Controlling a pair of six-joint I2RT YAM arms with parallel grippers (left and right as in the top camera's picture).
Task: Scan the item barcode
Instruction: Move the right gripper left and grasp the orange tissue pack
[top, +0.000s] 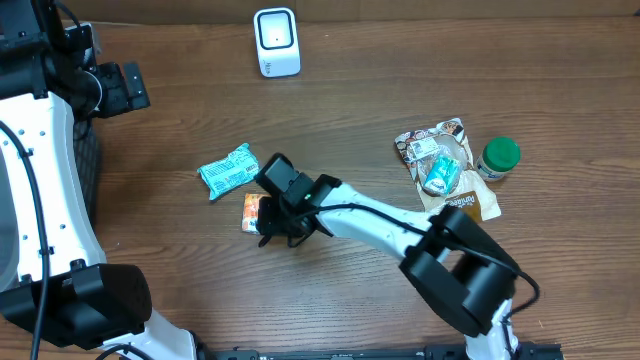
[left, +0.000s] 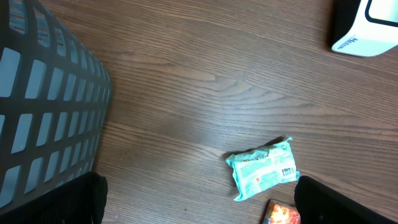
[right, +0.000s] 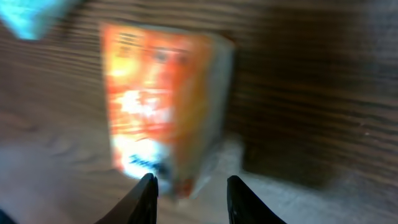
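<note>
The orange box (top: 251, 212), the item nearest the working arm, lies on the wooden table (top: 400, 80) left of centre, its right part hidden in the overhead view under the right arm's black wrist. The right gripper (right: 189, 198) hangs low over it. In the blurred right wrist view the two dark fingers (right: 147, 198) stand a little apart, and the box fills the frame just ahead of their tips, its lower corner close to the left-hand finger. Nothing shows clamped between them, though the blur hides whether a tip touches the carton. Just above and left of the box lies a teal packet (top: 228, 170), near it but apart. The white scanner (top: 276, 42) stands at the far edge of the table, well apart from the box. On the right side, a heap of snack bags (top: 435, 160) lies with a green-lidded bottle (top: 497, 158) just beside it. The left gripper (left: 202, 204) is held over the far left of the table with its jaws spread wide and nothing between them. Its wrist view shows only the fingertips (left: 81, 200) in the bottom corners. That view looks down on the dark mesh basket (left: 43, 112) at the left, the teal packet at the lower right of centre, a corner of the orange box at the bottom edge, and the scanner at the upper right.
</note>
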